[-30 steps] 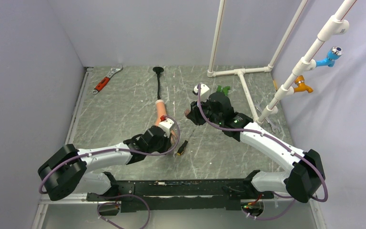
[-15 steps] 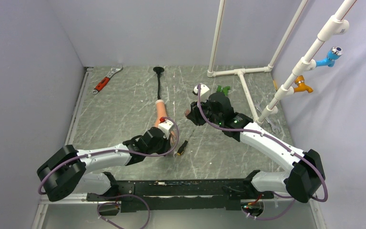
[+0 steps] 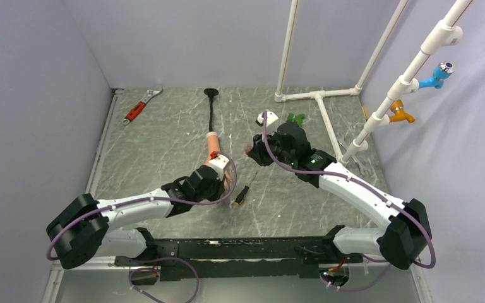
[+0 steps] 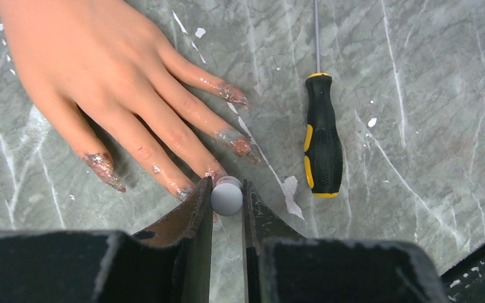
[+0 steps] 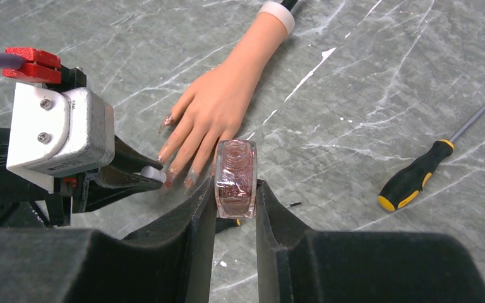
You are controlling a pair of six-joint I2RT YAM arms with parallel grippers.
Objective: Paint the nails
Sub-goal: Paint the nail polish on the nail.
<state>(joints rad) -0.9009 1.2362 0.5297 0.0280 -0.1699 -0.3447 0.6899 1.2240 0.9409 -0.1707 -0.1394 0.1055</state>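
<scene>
The peach mannequin hand [image 4: 101, 76] lies palm down on the marbled table, fingers spread; its wrist [image 3: 213, 146] joins a thin black stalk [image 3: 211, 110]. The nails [image 4: 240, 144] are smeared with reddish glitter polish. My left gripper [image 4: 227, 189] is shut on a small round grey-white brush cap [image 4: 227, 197], right at the tips of the middle fingers; the brush itself is hidden under the cap. My right gripper [image 5: 235, 189] is shut on a clear glass polish bottle [image 5: 235, 177] of red glitter polish, held above the table just right of the fingertips [image 5: 189, 180].
A black-and-yellow screwdriver [image 4: 322, 148] lies just right of the fingers. A red-handled wrench [image 3: 140, 106] sits at the far left. A white pipe frame [image 3: 319, 101] stands at the back right, with a small green object [image 3: 297, 118] nearby.
The left arm has shifted slightly, nudging its gripper a little along the fingertips. The right arm and the bottle have stayed still.
</scene>
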